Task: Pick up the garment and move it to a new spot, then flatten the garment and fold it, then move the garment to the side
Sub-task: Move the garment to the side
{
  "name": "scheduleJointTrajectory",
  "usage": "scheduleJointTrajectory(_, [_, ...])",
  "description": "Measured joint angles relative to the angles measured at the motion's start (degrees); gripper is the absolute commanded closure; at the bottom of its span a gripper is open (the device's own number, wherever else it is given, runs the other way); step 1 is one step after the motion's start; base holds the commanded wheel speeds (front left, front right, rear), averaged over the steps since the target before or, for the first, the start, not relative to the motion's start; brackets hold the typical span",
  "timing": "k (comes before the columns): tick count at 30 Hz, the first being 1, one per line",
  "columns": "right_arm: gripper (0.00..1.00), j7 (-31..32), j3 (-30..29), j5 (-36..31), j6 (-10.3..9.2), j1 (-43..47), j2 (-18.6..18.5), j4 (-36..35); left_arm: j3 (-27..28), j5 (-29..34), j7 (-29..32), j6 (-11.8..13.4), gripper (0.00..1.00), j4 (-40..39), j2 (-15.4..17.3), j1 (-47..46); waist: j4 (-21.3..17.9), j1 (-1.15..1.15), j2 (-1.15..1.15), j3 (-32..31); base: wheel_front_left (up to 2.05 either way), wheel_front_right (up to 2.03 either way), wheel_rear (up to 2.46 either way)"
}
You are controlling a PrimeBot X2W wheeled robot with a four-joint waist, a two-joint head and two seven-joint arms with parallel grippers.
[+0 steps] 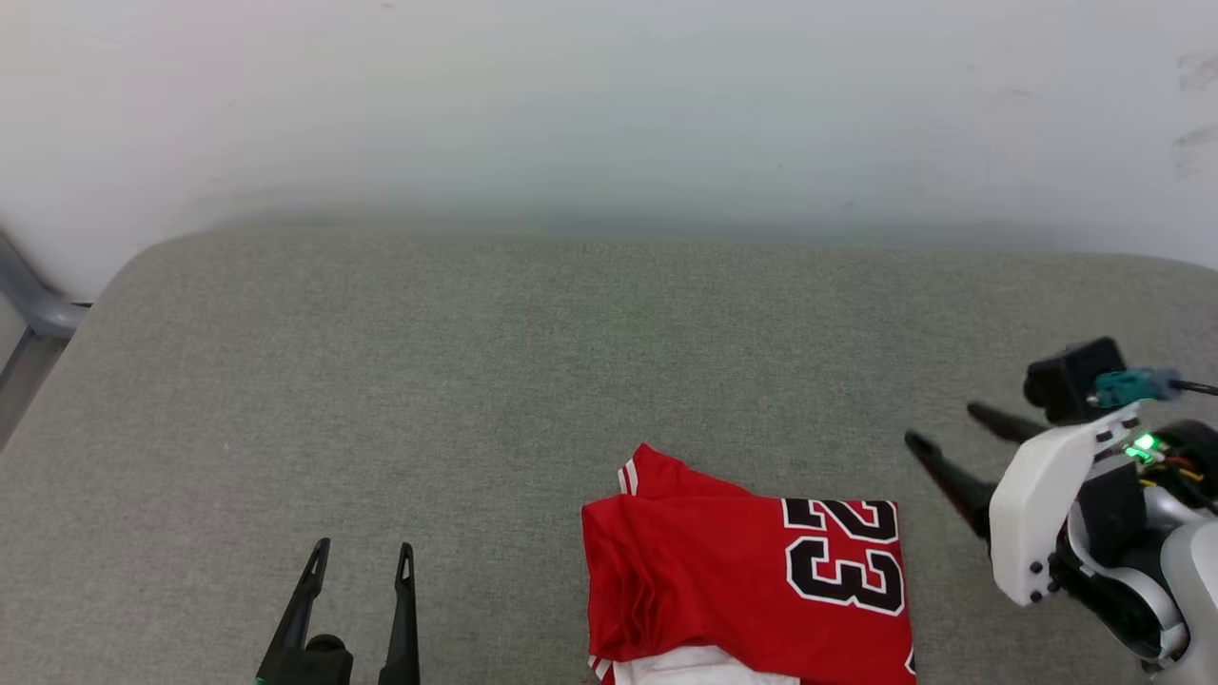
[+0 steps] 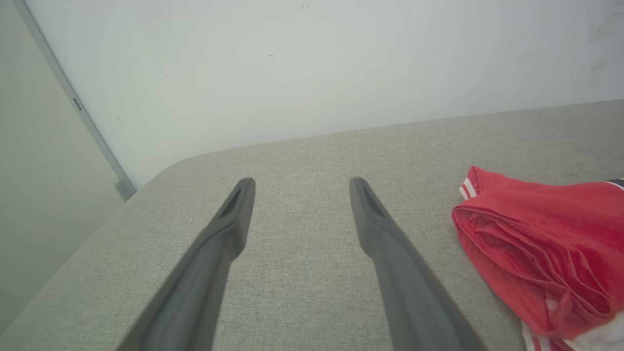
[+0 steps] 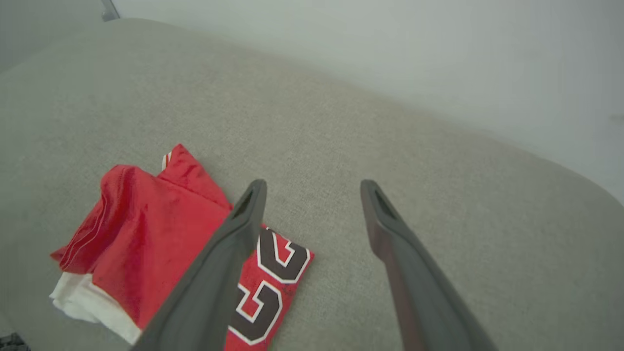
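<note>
The garment [image 1: 733,580] is a red jersey with black white-outlined numbers, lying folded into a rough rectangle near the front edge of the grey padded surface; a white part peeks from under its near side. It also lies at the right of the left wrist view, garment [image 2: 541,243], and at the lower left of the right wrist view, garment [image 3: 146,243]. My left gripper [image 1: 362,557] stands open to the garment's left, apart from it, nothing between its fingers [image 2: 234,214]. My right gripper [image 1: 942,426] hangs open just right of the garment, holding nothing, its fingers [image 3: 390,219] pointing left.
The grey fabric-covered surface [image 1: 476,381] has rounded corners and stretches back to a pale wall [image 1: 609,105]. A grey metal frame [image 1: 33,304] stands past the surface's far left corner.
</note>
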Motion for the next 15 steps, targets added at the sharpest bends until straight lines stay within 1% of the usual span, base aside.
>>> scheduleJointTrajectory(3, [0.0,8.5,3.9,5.5,0.0,-0.7,-3.2,1.0,0.0,0.0,0.0,0.0,0.0,-0.1,-0.1,-0.4,0.4,0.0,0.0,0.6,0.0,0.0,0.0])
scheduleJointTrajectory(7, [0.0,16.1,6.5,11.4,0.0,-0.8,-5.2,2.9,-0.4,0.1,0.0,0.0,0.0,-0.3,-0.4,-1.1,1.0,0.0,0.0,1.9,0.0,0.0,0.0])
scheduleJointTrajectory(11, [0.0,19.3,7.8,14.7,0.0,-0.7,-5.4,5.4,-0.8,0.3,-0.1,0.0,0.0,-0.3,-0.6,-2.5,1.9,0.0,0.0,3.6,0.0,0.0,0.0])
scheduleJointTrajectory(15, [0.0,19.7,9.5,15.3,-0.01,-0.8,-5.2,7.9,-1.0,0.4,-0.1,-0.1,0.0,-0.3,-0.6,-3.6,3.0,0.0,0.0,5.4,0.0,0.0,0.0])
